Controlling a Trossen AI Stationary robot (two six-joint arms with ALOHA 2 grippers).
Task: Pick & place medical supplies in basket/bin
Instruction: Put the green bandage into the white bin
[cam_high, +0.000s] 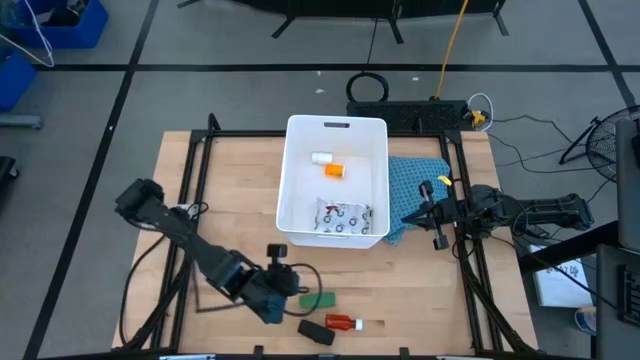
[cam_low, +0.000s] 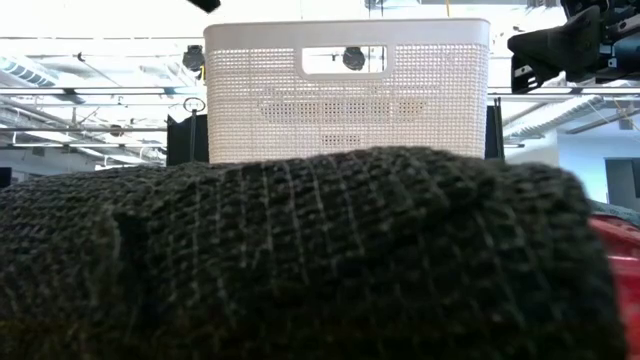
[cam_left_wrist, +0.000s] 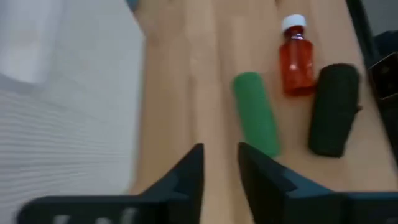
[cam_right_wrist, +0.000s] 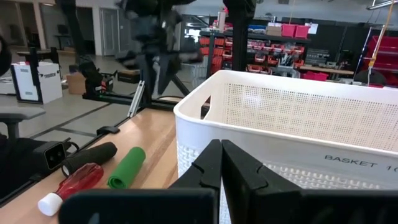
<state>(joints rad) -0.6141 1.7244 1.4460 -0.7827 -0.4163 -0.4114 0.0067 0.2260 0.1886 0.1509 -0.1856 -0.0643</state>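
The white basket (cam_high: 335, 135) stands at the table's middle and holds the small white bottle (cam_high: 321, 157), the orange pill bottle (cam_high: 334, 170) and the white patterned packet (cam_high: 343, 217). The green block (cam_high: 317, 299), the red white-capped tube (cam_high: 343, 322) and the black block (cam_high: 316, 332) lie near the table's near edge. My left gripper (cam_high: 296, 296) is open with a narrow gap and hovers just left of the green block (cam_left_wrist: 255, 115), touching nothing. My right gripper (cam_high: 408, 216) is shut (cam_right_wrist: 221, 149) and waits over the blue cloth, right of the basket (cam_right_wrist: 292, 118).
A blue cloth (cam_high: 415, 185) lies against the basket's right side under my right gripper. In the low view the black block (cam_low: 300, 260) fills the foreground and hides the green block; the basket (cam_low: 347, 90) rises behind it. Black frame rails (cam_high: 200, 160) border the table.
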